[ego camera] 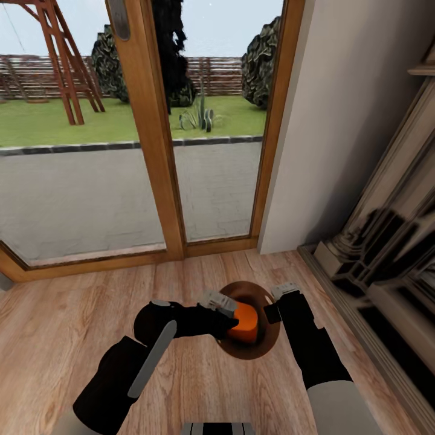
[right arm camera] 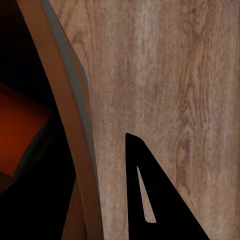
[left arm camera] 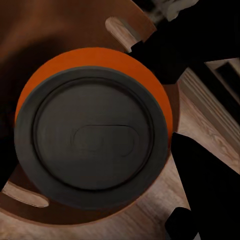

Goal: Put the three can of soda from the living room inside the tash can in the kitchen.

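Room: living room, wood floor point(ego camera: 72, 314), glass garden doors point(ego camera: 151, 121) at 12 o'clock, stone fireplace point(ego camera: 386, 241) at 3 o'clock, pale wall point(ego camera: 338, 121) between them.

Trash can: round bucket point(ego camera: 266, 347) on the floor just in front of the robot, tan-brown inside, seen from above. It sits here, not in the kitchen.

Soda can: one orange can point(ego camera: 244, 323) with a grey top, tilted on its side at the bucket's mouth. The left wrist view looks straight at its dark lid point(left arm camera: 92, 135), bucket interior point(left arm camera: 60, 30) around it.

Left tool: point(ego camera: 219, 305) reaching in at the bucket's 9 o'clock side, right against the orange can. Probably clamped on it, but the fingers are mostly hidden, so I cannot tell if it is holding or just released.

Right tool: point(ego camera: 279, 299) at the bucket's 3 o'clock rim. The right wrist view shows the rim edge point(right arm camera: 60, 115) and one dark finger point(right arm camera: 150, 190) outside over the floor. Seems to be pinching the wall, cannot tell for sure.

Other cans: second orange and the blue one not spotted in these views.

Progress: early. One can of three is at the bucket's mouth. Left, judging from this: collect two more cans, then get the bucket to the kitchen.

Risk: the bucket tipping if carried by one rim.
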Robot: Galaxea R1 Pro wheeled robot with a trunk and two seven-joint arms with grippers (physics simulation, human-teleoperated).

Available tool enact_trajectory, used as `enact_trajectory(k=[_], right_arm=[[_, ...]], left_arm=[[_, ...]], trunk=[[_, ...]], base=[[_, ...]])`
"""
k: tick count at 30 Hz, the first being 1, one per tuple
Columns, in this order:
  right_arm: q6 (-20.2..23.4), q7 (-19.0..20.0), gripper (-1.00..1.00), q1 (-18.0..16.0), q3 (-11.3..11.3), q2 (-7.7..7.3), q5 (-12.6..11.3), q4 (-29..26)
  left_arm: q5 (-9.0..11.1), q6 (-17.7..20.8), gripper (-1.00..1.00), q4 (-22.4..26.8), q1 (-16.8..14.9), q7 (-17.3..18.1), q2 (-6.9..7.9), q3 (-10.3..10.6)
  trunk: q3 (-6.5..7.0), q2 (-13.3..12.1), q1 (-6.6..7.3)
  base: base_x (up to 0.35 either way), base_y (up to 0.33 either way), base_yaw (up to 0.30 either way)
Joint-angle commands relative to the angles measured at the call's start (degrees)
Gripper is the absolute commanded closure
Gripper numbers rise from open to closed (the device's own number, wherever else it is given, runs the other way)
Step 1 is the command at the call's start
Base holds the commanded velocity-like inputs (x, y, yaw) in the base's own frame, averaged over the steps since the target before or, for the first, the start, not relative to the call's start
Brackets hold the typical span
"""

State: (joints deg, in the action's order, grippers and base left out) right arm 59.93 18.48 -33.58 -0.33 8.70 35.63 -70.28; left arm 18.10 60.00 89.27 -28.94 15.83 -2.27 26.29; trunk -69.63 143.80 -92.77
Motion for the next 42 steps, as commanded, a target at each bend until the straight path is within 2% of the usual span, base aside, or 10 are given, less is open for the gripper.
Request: enact_trajectory(k=[1,5,11,17,28,34,42], right_arm=[[0.07,-0.02,1.0,-0.01,0.04,0.01,-0.65,-0.01],[0.07,-0.04,1.0,0.0,0.06,0.05,-0.65,-0.04],[0.07,-0.06,1.0,-0.04,0.15,0.51,-0.52,-0.13],[0.07,-0.08,1.0,-0.02,0.16,0.66,-0.48,-0.14],[0.07,-0.11,1.0,-0.03,0.47,0.72,-0.48,-0.2],[0.07,-0.11,1.0,-0.01,0.96,0.71,-0.51,-0.18],[0.07,-0.11,1.0,-0.01,1.03,0.71,-0.53,-0.13]], left_arm=[[-0.11,0.0,1.0,-0.02,-0.02,-0.22,-0.25,0.26],[-0.22,0.0,1.0,-0.95,-0.05,-0.91,-1.08,0.77],[-0.25,0.0,1.0,-6.68,-0.06,-2.66,-2.37,2.27],[-0.26,-1.14,1.0,-9.3,-0.06,-4.1,-2.61,2.75],[-0.33,-4.44,1.0,-11.97,-0.11,-4.65,-2.84,2.88],[-0.35,-7.11,1.0,-16.0,-1.89,-4.74,-3.13,2.85],[-0.35,-8.91,1.0,-18.0,-2.53,-4.78,-3.17,2.84]], trunk=[[0.01,0.0,0.01],[0.01,0.0,0.01],[0.01,0.0,0.01],[0.01,0.0,0.01],[0.01,0.0,0.01],[0.01,0.0,0.01],[0.01,0.0,0.01]], base=[[0.0,0.0,0.0],[0.0,0.0,0.0],[0.0,0.0,0.0],[0.0,0.0,0.0],[0.0,0.0,0.0],[0.0,0.0,0.0],[0.0,0.0,0.0]])
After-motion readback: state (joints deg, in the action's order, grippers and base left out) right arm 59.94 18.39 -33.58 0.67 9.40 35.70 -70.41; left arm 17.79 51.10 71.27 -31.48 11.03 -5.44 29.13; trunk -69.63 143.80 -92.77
